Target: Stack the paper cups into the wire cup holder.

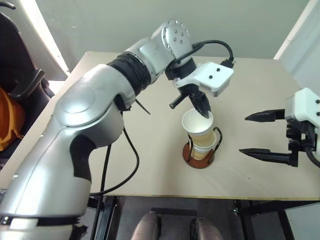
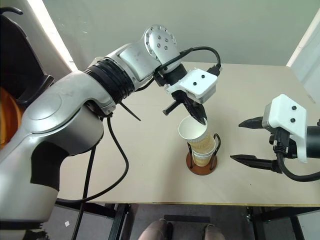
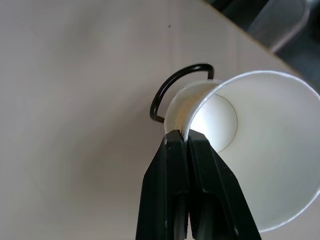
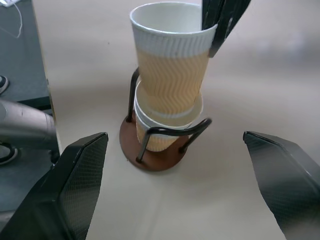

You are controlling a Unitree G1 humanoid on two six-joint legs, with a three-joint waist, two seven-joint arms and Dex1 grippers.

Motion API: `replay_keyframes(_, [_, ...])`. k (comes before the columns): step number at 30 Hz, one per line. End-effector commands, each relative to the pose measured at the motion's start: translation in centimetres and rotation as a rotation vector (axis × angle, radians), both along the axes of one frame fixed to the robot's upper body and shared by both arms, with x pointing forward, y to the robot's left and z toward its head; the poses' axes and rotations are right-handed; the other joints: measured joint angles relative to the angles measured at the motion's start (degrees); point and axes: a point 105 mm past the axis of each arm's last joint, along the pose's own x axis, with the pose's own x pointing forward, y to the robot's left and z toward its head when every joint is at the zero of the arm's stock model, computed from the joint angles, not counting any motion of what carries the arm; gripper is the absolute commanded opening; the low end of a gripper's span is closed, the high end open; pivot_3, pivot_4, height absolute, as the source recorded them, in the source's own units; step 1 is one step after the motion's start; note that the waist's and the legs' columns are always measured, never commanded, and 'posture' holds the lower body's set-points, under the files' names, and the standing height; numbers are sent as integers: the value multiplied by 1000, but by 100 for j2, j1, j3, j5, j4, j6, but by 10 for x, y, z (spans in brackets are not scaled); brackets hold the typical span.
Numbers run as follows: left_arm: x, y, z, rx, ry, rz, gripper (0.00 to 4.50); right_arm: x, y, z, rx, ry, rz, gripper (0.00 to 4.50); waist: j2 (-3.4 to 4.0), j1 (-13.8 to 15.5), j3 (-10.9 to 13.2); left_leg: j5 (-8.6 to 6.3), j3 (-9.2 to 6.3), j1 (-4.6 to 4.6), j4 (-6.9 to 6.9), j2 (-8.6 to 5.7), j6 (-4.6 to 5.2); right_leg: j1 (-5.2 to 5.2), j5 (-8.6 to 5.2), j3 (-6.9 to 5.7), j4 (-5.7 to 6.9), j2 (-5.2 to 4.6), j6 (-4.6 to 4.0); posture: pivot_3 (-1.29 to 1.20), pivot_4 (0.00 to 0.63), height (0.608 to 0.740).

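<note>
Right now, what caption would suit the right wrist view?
Left gripper pinches the top paper cup's rim, lowering it into the cups in the wire cup holder.

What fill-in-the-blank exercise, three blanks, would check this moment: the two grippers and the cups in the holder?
1. The left gripper is shut on the ____ of the top cup.
2. The right gripper, beside the holder, stands ____ and holds nothing.
3. The top cup sits partly inside a ____ cup already in the holder.

Missing words: rim; open; second
</note>
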Motion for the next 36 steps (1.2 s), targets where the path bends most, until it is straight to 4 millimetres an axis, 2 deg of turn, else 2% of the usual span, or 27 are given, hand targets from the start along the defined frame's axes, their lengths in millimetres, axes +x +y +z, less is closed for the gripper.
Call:
replay_keyframes(1, [-1,-2,5,3,-15,-16,42,-3,1,11,-5,-62,-4,4500,0,0,0,0,0,0,1,0,0,0,0,0,0,0,1,0,150,740])
replay_keyframes(4, [-1,-3,5,3,-22,-23,42,-3,2,10,-8,-63,-9,4500,0,0,0,-1,2,0,2,-1,1,0,0,3,1,0,4,0,150,740])
replay_keyframes(7, [0,-3,4,3,-29,-25,625,-3,2,9,-9,-63,-12,4500,0,0,0,-1,2,1,2,-1,2,0,-2,4,1,1,8,0,150,740])
replay_keyframes(17, [3,-3,9,-39,-53,-32,4205,0,1,9,-16,-59,-3,4500,0,0,0,-7,3,-3,12,-4,9,1,-6,8,1,1,16,0,150,740])
replay_keyframes(21, [9,5,13,-77,-53,6,4205,4,-2,8,-19,-41,5,4500,0,-1,0,-9,8,0,13,-4,10,1,-7,15,2,1,19,0,150,740])
replay_keyframes(25, [7,32,7,-138,50,37,4205,13,-7,6,47,1,26,4500,8,-32,-5,-10,17,8,12,-4,11,1,-9,33,6,8,23,0,150,740])
replay_keyframes(29, [10,71,-9,-216,188,145,4205,25,-10,9,151,8,30,4500,17,-89,-11,-10,31,20,14,-4,12,-2,-11,70,14,24,33,0,150,740])
replay_keyframes(32, [10,124,-18,-347,322,331,4205,32,-24,-3,170,59,-25,4500,18,-112,-11,-10,27,15,23,-3,13,-8,-11,73,16,27,34,0,150,740])
replay_keyframes(36, [-10,163,-29,-415,393,483,4205,32,-36,-8,191,89,-60,4500,21,-132,-13,-10,26,11,27,-3,13,-14,-14,76,11,34,29,0,150,740])
